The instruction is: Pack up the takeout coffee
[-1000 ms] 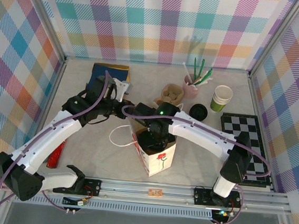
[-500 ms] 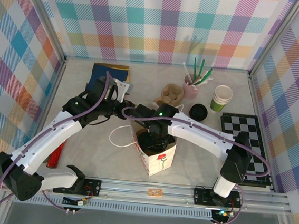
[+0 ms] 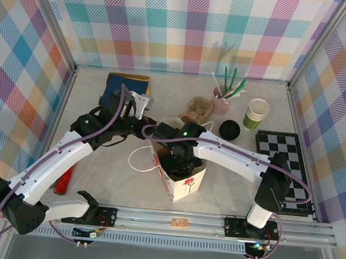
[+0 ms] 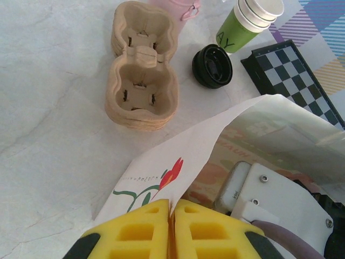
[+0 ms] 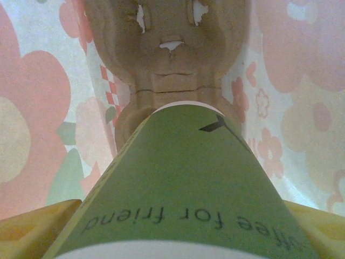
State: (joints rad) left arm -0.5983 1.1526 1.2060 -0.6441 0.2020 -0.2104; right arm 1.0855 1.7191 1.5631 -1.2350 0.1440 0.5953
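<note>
The takeout coffee (image 5: 183,189), a green paper cup printed "for friend", hangs base-down inside the white flowered paper bag (image 3: 184,181), just above a brown cup carrier (image 5: 167,48) on the bag's floor. My right gripper (image 5: 180,232) is shut on the cup, with a yellow finger on either side; the cup's top is out of view. From above, that gripper (image 3: 179,162) reaches down into the bag's mouth. My left gripper (image 4: 173,208) is shut on the bag's upper edge (image 4: 161,162), holding the mouth wide at its left side (image 3: 148,129).
A second brown carrier (image 4: 143,91) lies behind the bag. A black lid (image 3: 229,130), a stack of lidless green cups (image 3: 256,113) and a pink pot of sticks (image 3: 222,97) stand at the back right. A chessboard (image 3: 283,158) lies right, a dark book (image 3: 125,83) back left, a red strip (image 3: 64,177) left.
My left gripper has shifted a little to the right with the bag's edge, and the bag has moved slightly with it. The right gripper stays in the bag with the cup.
</note>
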